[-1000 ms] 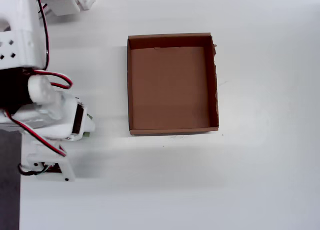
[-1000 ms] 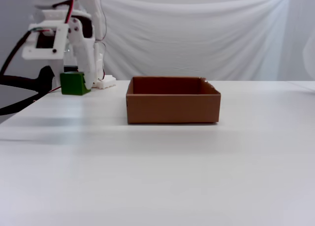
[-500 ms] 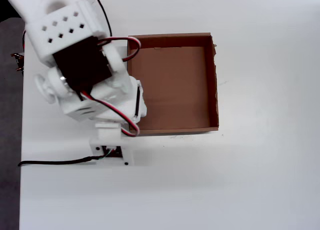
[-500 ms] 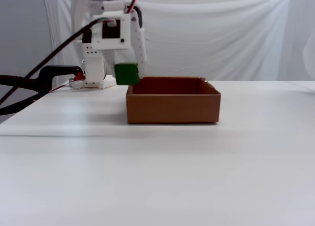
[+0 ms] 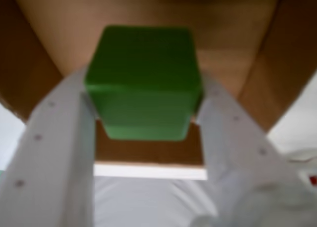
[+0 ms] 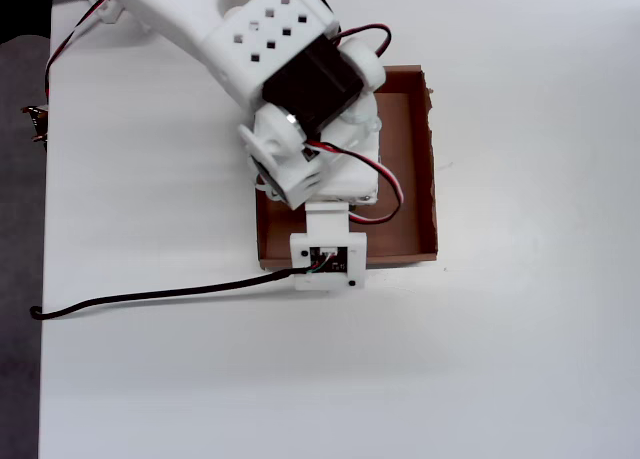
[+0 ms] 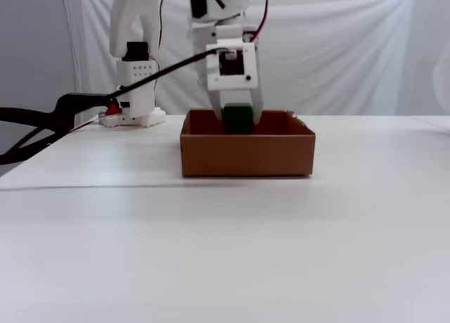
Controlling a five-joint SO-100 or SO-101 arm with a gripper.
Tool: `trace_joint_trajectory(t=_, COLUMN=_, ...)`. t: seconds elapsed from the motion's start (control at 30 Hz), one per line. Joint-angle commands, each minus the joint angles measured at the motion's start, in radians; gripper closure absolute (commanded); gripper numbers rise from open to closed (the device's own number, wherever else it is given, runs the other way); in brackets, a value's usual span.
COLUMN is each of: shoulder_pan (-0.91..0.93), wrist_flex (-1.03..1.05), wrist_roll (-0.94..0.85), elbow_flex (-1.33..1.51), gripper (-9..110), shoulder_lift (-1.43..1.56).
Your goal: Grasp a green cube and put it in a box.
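Wrist view: my gripper (image 5: 144, 106) clamps the green cube (image 5: 143, 81) above the box (image 5: 233, 34) floor. Overhead view: my arm (image 6: 290, 69) covers the cardboard box (image 6: 415, 169), hiding the cube. Fixed view: the cube (image 7: 238, 119) hangs partly below the box (image 7: 246, 154) rim.

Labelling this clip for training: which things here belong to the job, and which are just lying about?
Job:
green cube, held between the fingers
box, under the cube
gripper

Lying about:
black cable across the table
white backdrop cloth
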Motion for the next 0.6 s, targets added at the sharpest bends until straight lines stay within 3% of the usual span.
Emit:
trace_joint_trajectory(t=0.0, shoulder_pan=-0.035, wrist_flex=-0.101, wrist_roll=0.006, elbow_flex=0.06, gripper=89, shoulder_lift=0.014)
trace_joint_trajectory(t=0.13, shoulder_pan=-0.057, wrist_flex=-0.21, wrist_roll=0.006, elbow_flex=0.167, gripper=88, shoulder_lift=0.018)
trace_joint_trajectory(t=0.57, shoulder_pan=-0.055, wrist_flex=-0.198, wrist_roll=0.006, elbow_flex=0.212, gripper=76, shoulder_lift=0.058)
